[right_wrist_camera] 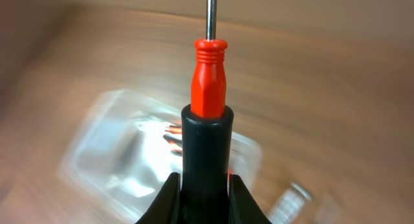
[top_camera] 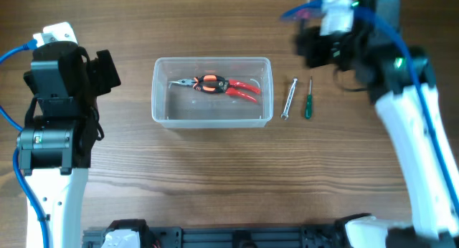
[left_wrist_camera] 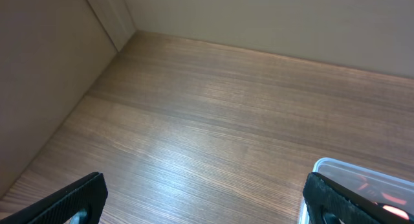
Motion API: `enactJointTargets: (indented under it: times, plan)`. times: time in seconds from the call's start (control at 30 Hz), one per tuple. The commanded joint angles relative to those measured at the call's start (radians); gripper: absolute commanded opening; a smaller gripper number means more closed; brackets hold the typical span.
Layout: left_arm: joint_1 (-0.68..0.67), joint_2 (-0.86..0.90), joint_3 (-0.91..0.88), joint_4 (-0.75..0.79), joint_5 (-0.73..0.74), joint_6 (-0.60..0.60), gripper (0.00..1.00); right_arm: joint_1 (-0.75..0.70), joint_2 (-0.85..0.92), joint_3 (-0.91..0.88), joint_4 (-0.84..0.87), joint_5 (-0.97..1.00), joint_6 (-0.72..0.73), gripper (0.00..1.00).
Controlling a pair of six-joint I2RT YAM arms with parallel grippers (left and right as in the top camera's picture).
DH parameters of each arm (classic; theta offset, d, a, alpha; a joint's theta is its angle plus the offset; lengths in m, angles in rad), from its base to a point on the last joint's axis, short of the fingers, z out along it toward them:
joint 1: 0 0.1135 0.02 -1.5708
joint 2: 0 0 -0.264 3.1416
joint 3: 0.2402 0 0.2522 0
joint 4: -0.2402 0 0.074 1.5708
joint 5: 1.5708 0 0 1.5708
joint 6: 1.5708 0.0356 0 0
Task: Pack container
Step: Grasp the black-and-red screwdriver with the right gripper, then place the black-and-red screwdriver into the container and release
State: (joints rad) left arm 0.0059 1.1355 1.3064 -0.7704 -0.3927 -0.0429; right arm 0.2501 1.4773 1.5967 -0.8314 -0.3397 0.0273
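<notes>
The clear plastic container (top_camera: 212, 92) sits at the table's middle with red-handled pliers (top_camera: 219, 85) inside; its corner shows in the left wrist view (left_wrist_camera: 362, 179) and, blurred, in the right wrist view (right_wrist_camera: 162, 153). My right gripper (right_wrist_camera: 206, 191) is shut on a screwdriver (right_wrist_camera: 207, 107) with a black and red handle, its shaft pointing away. In the overhead view the right arm (top_camera: 326, 44) hangs above the table right of the container. My left gripper (left_wrist_camera: 207, 201) is open and empty over bare wood left of the container.
A silver wrench (top_camera: 289, 99) and a green-handled screwdriver (top_camera: 309, 101) lie on the table just right of the container. A wall rises along the table's far edge (left_wrist_camera: 259, 17). Blue cables trail from both arms.
</notes>
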Motion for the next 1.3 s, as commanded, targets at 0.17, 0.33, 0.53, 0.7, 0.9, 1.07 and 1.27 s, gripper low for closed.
enactJointTargets:
  times: [0.17,0.33,0.53,0.7,0.9,1.07,1.27]
  plan:
    - [0.005,0.005,0.008,0.002,-0.009,-0.003,1.0,0.439,0.174,-0.021,0.024,-0.101,-0.594,0.04]
    - [0.005,0.006,0.008,0.002,-0.009,-0.003,1.0,0.462,0.388,-0.021,0.086,-0.023,-0.788,0.04]
    - [0.005,0.006,0.008,0.002,-0.009,-0.003,1.0,0.436,0.57,-0.021,0.174,0.044,-0.951,0.04]
    - [0.005,0.006,0.008,0.002,-0.009,-0.003,1.0,0.436,0.64,-0.021,0.188,0.045,-0.951,0.04]
    - [0.005,0.006,0.008,0.002,-0.009,-0.003,1.0,0.436,0.67,-0.021,0.25,0.056,-0.942,0.04]
    - [0.005,0.006,0.008,0.002,-0.009,-0.003,1.0,0.436,0.671,-0.02,0.265,0.107,-0.863,0.49]
    - [0.005,0.006,0.008,0.002,-0.009,-0.003,1.0,0.435,0.573,0.068,0.252,0.34,-0.58,0.58]
